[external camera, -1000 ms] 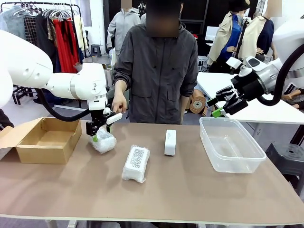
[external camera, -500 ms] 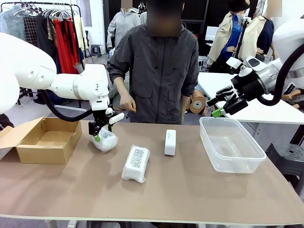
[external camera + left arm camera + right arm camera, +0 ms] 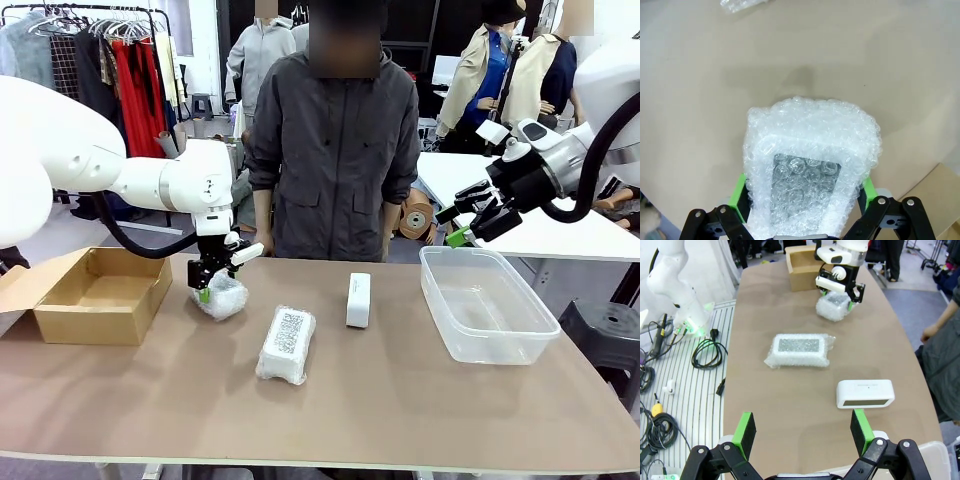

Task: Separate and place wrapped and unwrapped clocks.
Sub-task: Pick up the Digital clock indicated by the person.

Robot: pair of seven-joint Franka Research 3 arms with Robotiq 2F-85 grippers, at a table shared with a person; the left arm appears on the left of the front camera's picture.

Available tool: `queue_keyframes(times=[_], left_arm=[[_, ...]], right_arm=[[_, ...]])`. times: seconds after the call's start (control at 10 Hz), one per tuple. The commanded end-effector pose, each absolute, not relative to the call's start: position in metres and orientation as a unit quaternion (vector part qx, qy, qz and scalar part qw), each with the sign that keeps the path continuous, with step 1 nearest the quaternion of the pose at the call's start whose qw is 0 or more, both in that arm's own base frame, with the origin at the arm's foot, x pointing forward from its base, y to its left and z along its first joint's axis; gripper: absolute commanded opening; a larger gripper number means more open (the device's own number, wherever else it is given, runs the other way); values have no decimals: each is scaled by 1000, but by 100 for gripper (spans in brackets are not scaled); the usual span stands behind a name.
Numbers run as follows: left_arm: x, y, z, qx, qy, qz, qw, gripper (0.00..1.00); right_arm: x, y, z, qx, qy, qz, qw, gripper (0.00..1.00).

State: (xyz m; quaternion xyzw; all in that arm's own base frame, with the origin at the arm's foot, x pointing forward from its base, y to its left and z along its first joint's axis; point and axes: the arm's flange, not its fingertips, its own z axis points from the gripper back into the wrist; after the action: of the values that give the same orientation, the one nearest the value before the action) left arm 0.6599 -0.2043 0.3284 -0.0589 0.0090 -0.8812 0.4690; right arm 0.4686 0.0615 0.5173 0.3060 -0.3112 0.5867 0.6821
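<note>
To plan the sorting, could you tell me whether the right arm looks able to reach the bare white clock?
Probably yes: the right gripper hangs open beyond the tub, and the clock stands alone between the tub and a wrapped bundle, with nothing over it.

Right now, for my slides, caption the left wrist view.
Left gripper shut on a bubble-wrapped clock, brown table beyond.

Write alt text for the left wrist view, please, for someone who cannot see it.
The left gripper is shut on a bubble-wrapped clock, green pads against its sides, the table behind. A corner of the cardboard box shows lower right.
</note>
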Motion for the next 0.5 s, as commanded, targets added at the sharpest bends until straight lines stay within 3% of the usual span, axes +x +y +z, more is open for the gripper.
queue_keyframes(times=[0.0, 0.2, 0.3, 0.4], left_arm=[[665, -205, 328, -57, 25, -878, 474, 100], [665, -205, 328, -68, 20, -877, 476, 100], [665, -202, 331, -68, 25, -877, 475, 92], [665, -201, 333, -69, 26, -874, 480, 72]], right_arm=[[467, 62, 517, 306, -311, 588, 681, 100], [467, 62, 517, 306, -311, 588, 681, 100], [467, 62, 517, 306, -311, 588, 681, 100], [467, 62, 517, 306, -311, 588, 681, 100]])
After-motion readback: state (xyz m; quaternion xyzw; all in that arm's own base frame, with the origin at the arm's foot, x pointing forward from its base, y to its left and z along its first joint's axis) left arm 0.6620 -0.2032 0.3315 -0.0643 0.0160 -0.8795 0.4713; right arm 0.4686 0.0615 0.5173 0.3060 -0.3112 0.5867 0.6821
